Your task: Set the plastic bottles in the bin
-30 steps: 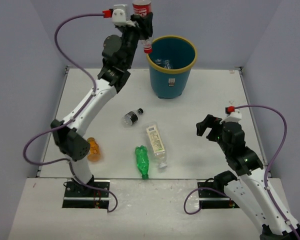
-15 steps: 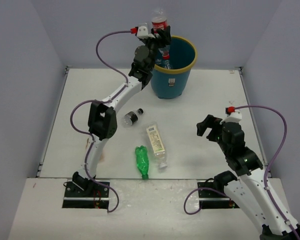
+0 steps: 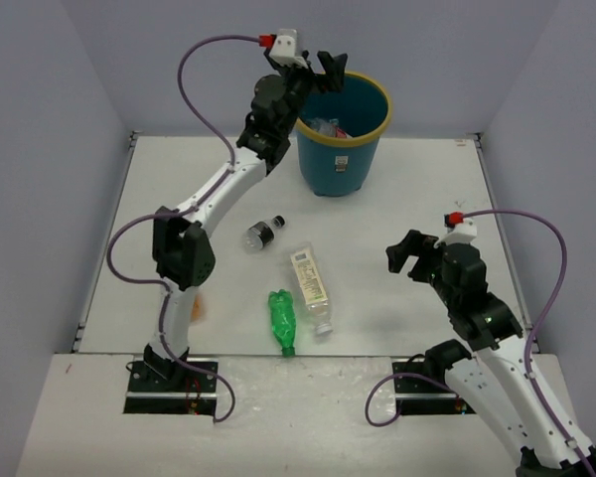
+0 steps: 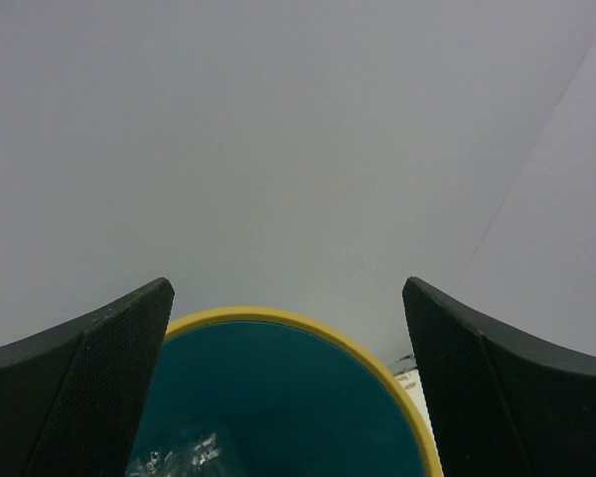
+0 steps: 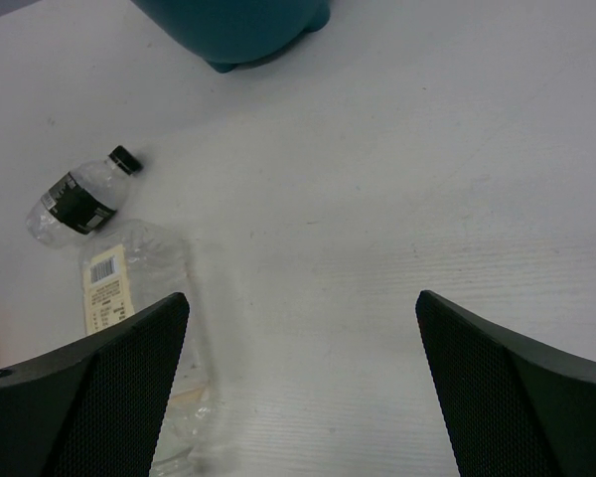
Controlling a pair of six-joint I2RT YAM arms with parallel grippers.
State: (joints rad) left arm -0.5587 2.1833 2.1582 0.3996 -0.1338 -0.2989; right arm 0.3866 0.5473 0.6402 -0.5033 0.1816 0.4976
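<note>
Far from the bin [image 3: 335,164], near the arm bases, the green bottle [image 3: 281,320] lay on the table [image 3: 417,189] just beside, perhaps touching, the pale-labelled clear bottle [image 3: 311,288]. Closer to the bin lay the small black-labelled bottle [image 3: 262,234]. All looked light, thin-walled, easily crushed and apt to roll, so a hold across the middle of the body, square to its length, seemed best. To the bin's near right the right gripper [image 3: 407,251] hung with jaws wide, holding nothing. An orange sliver [image 3: 197,310] behind the left arm [image 3: 184,253] was possibly a stubby bottle, mostly hidden. Above the bin's left rim the left gripper [image 3: 321,68] stood wide and empty. Crumpled clear bottles [image 3: 323,126] lay inside, their number unclear.
</note>
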